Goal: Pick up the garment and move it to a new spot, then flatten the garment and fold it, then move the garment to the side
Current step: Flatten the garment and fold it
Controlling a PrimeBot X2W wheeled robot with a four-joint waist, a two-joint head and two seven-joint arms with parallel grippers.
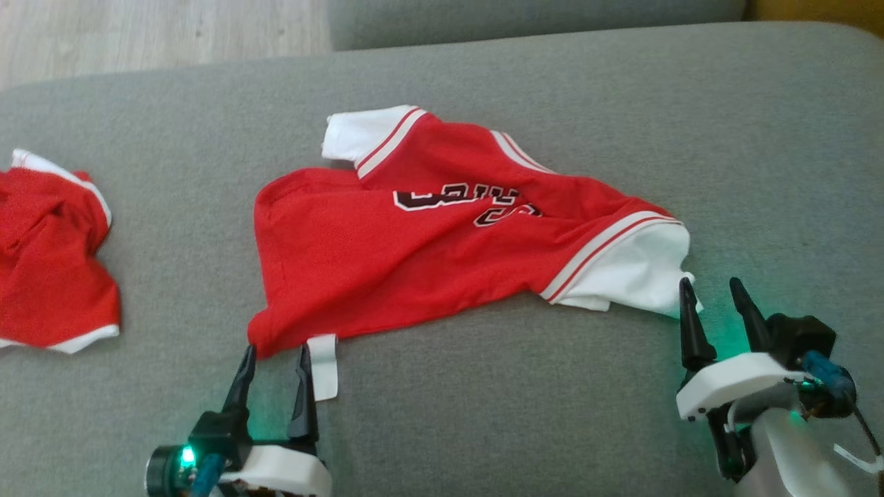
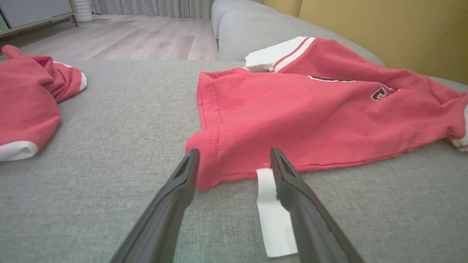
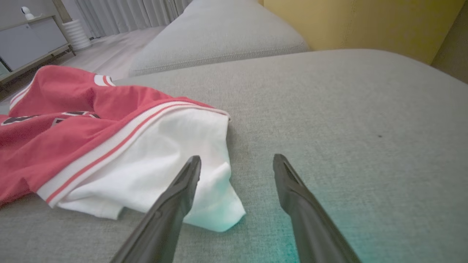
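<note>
A red jersey [image 1: 428, 241] with white sleeves and black lettering lies crumpled across the middle of the grey sofa cushion [image 1: 483, 414]. A white label [image 1: 323, 366] hangs from its near hem. My left gripper [image 1: 276, 352] stands open at that hem corner, fingers either side of the red fabric [image 2: 234, 160] and touching the label [image 2: 272, 215]. My right gripper [image 1: 711, 286] is open just beside the white sleeve [image 1: 635, 269], its left finger over the sleeve's edge [image 3: 204, 190] and the sleeve's tip between the fingers.
A second red garment [image 1: 48, 262] with white trim lies bunched at the cushion's left edge [image 2: 25, 106]. Another grey cushion [image 3: 219, 40] sits behind, with wooden floor [image 1: 159, 34] beyond and a yellow wall [image 3: 358, 22] to the right.
</note>
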